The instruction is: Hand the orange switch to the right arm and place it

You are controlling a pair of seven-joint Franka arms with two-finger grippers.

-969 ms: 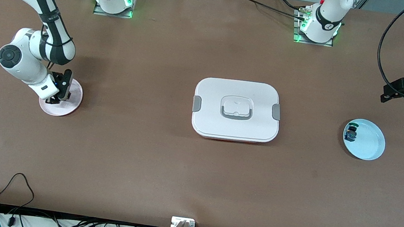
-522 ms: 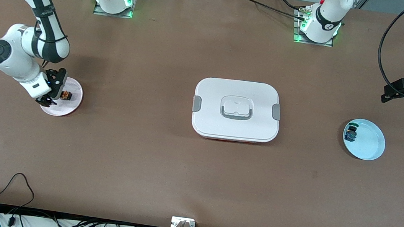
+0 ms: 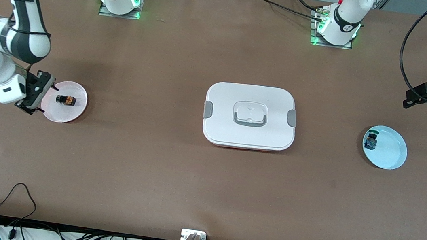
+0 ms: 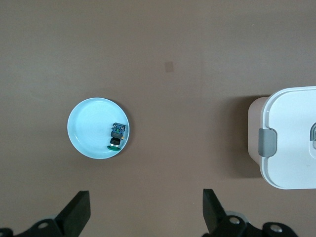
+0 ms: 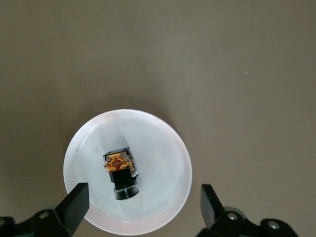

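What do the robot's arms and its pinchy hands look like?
Both arms are smooth white tubes with black bands at the joints and round grey caps. Green lights glow at their bases. The right gripper and left gripper are black, each with two blocky black fingers. Thin black cables loop alongside.

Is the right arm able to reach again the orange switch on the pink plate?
Probably yes: the right pincer hangs open beside the pink plate, and the orange switch lies uncovered.
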